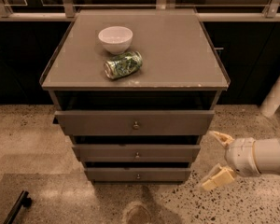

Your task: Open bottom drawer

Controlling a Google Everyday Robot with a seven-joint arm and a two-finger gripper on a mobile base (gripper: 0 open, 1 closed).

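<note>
A grey-brown cabinet with three drawers stands in the middle of the camera view. The bottom drawer is the slimmest front, lowest down, with a small round metal knob at its centre. It sits a little less far out than the two fronts above it. My gripper is low at the right, just right of the middle and bottom drawers' right ends. Its two cream fingers are spread apart, open and empty, pointing left toward the cabinet without touching it.
The top drawer and middle drawer stick out slightly. On the cabinet top stand a white bowl and a green can lying on its side. A dark object lies on the speckled floor at the lower left.
</note>
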